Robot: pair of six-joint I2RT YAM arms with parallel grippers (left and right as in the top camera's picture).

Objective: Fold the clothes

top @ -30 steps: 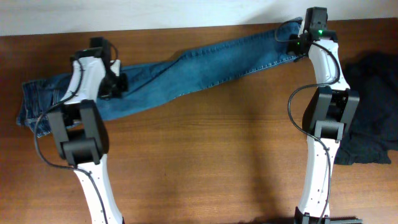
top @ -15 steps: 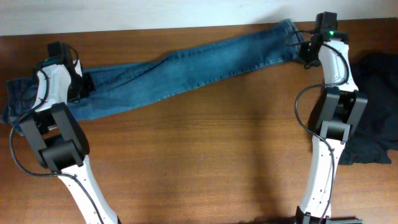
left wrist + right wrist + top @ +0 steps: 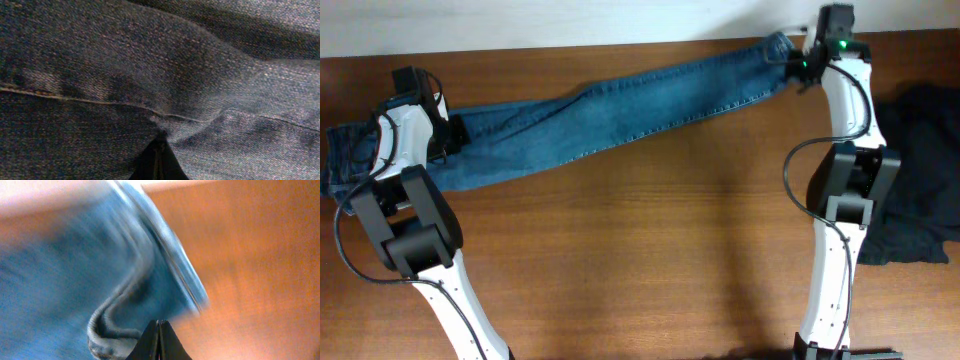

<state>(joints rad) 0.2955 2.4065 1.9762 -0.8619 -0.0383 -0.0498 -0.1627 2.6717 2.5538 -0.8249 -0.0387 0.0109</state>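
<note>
Folding has barely started imo: the jeans [image 3: 620, 110] are stretched full length along the far side of the tabletop [image 3: 650, 260], waist at the left, hem at the right, with no cross fold yet. The black garment [image 3: 925, 180] sits in a rumpled heap at the right edge. Left jaws are pinched fully closed on the denim near the waist end, and the right jaws are closed too, looks like on the leg hem, though that wrist view is pretty blurry. No bins or baskets in sight.
</note>
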